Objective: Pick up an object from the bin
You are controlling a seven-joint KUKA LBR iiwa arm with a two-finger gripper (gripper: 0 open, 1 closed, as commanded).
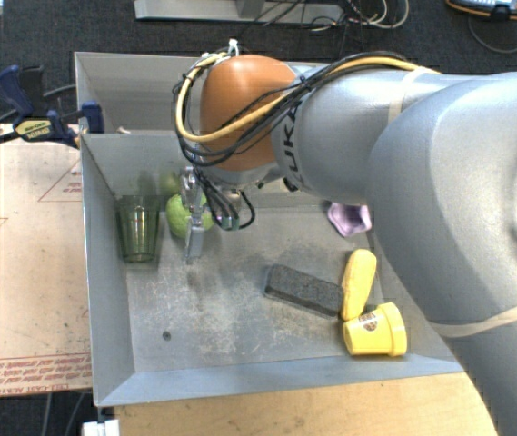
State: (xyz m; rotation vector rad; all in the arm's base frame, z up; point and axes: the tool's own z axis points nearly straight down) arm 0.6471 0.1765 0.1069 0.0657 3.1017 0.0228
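**Pincer down at the left end of the bin, at a green ball**

Arm [440, 180] comes in from the right and crosses the back half of the bin [213, 334]. The orange cover [240, 107] on its wrist sits over the back left area, with yellow and black cables looped round it.

Pincer [192, 243] points down, its tip close to the bin floor at left of centre. Cannot tell whether it is apart or together; the wrist and cables hide the upper part.

Green ball [177, 214], pale and round, lies right behind the pincer, touching it or nearly so. Cannot tell if it is clamped. Green see-through cup [138, 230] stands upright just left of the ball, close to the left wall.

Other contents, well apart from the pincer:
- dark grey block [303, 290], flat on the floor, right of centre
- long yellow piece [360, 282], touching the block's right end
- short yellow piece [376, 331], just below it, near the front right corner
- lilac scrap [349, 218], partly under the arm
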